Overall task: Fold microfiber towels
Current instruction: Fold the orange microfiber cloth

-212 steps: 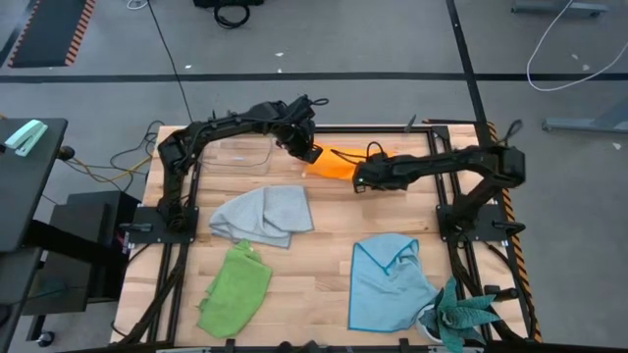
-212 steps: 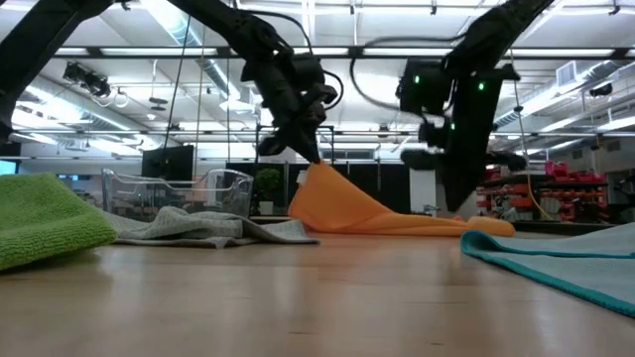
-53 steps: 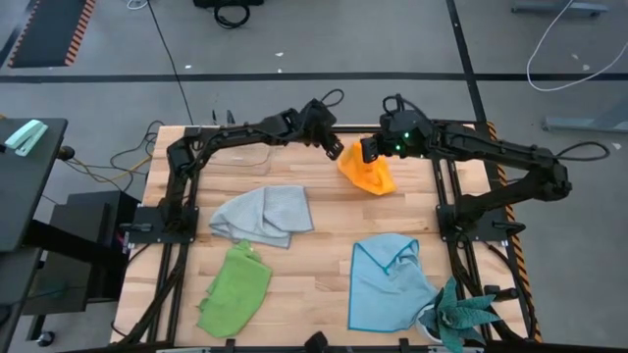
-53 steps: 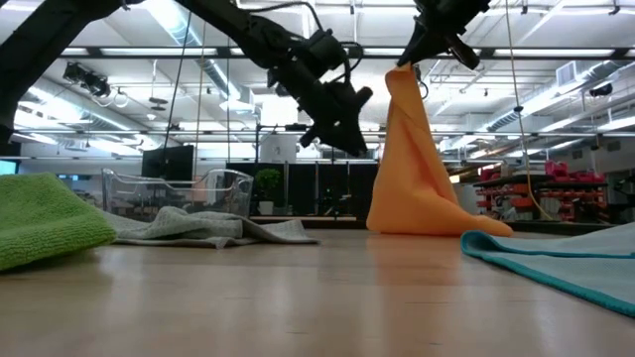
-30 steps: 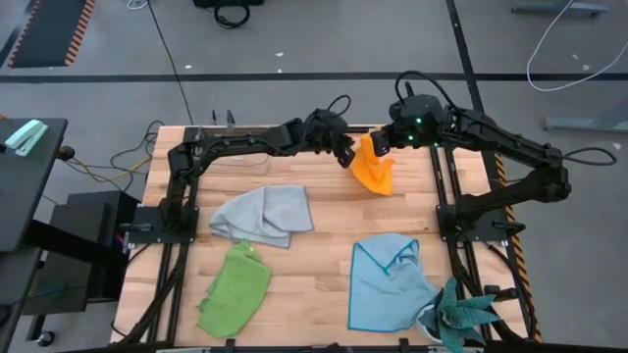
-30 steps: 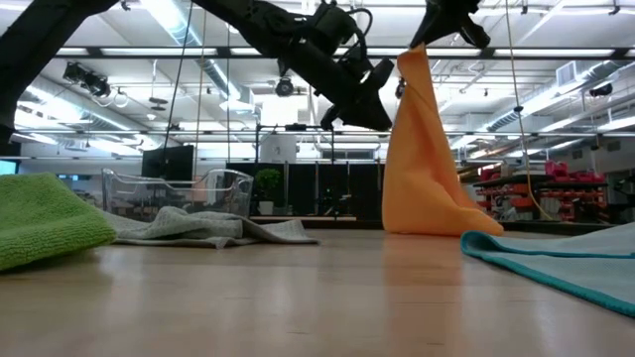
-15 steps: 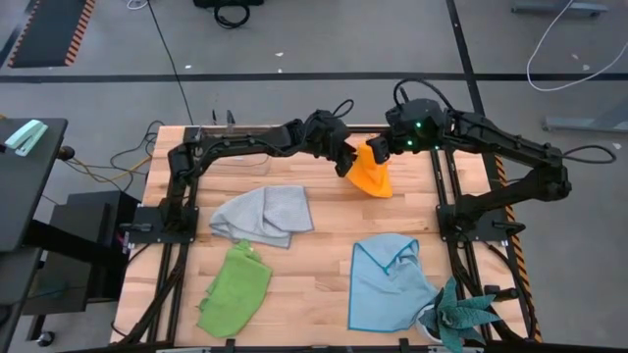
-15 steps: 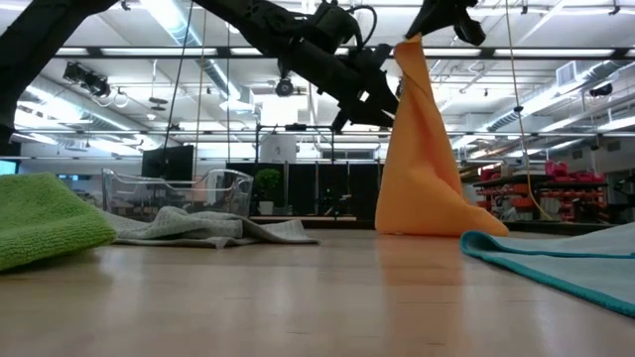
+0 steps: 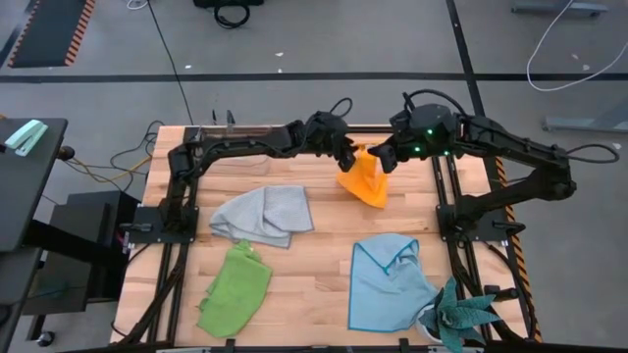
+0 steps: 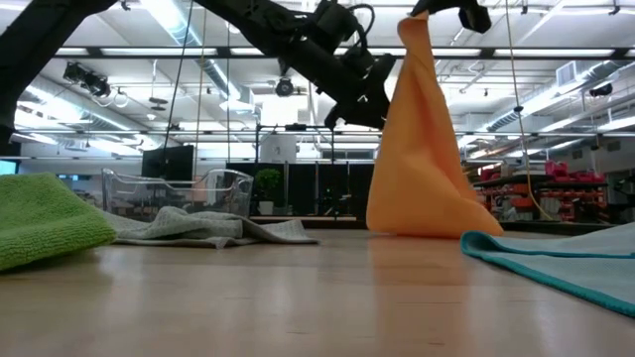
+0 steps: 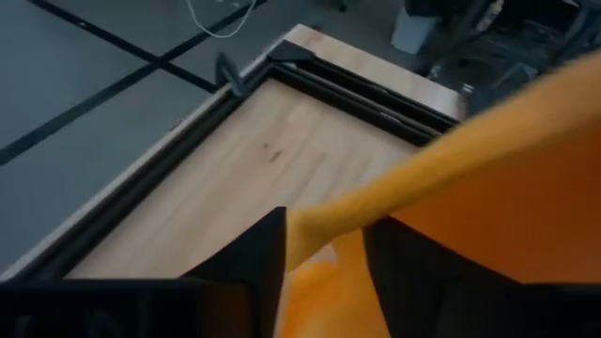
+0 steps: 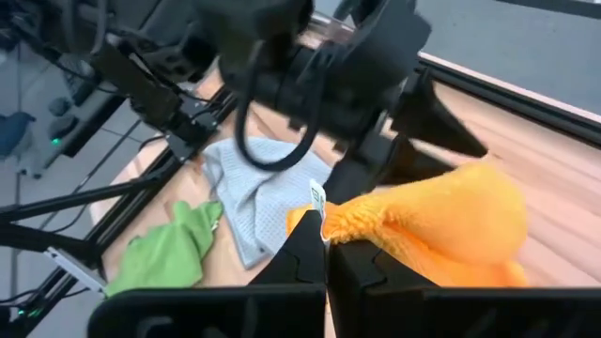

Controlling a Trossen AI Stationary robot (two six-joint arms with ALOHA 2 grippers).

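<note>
- Change since half a second back: the left gripper [image 9: 348,157] has come up against the hanging edge of the orange towel [image 9: 364,179]. In the left wrist view a fold of orange cloth runs between its two fingers [image 11: 255,258], which stand partly apart around it; whether they bite the cloth yet cannot be told.
- Meaning for the task, as a judgement: the towel is being spread between two holds, so that it can be laid flat and folded. No towel on the table is folded yet.
- Green towel [image 9: 235,287]: crumpled, at the near left of the table [image 9: 324,221], well apart from both arms.
- Grey towel [image 9: 265,214]: bunched, just beyond the green one; untouched.
- Clear plastic box [image 10: 179,187]: at the far left, seen in the low view behind the grey towel.
- Orange towel: hangs as a tall cone at the far middle of the table, its bottom resting on the wood, its top raised.
- Right gripper [image 9: 386,157]: pressed together on the top corner of the orange towel, holding it aloft.
- Blue towel [image 9: 388,279]: spread with a turned corner, near right.
- Teal plant [image 9: 461,316]: near right corner, touching the blue towel's edge.
- Obstacles: the table below the orange towel is bare; the grey and blue towels lie nearer the front and may crowd the lay-down.
</note>
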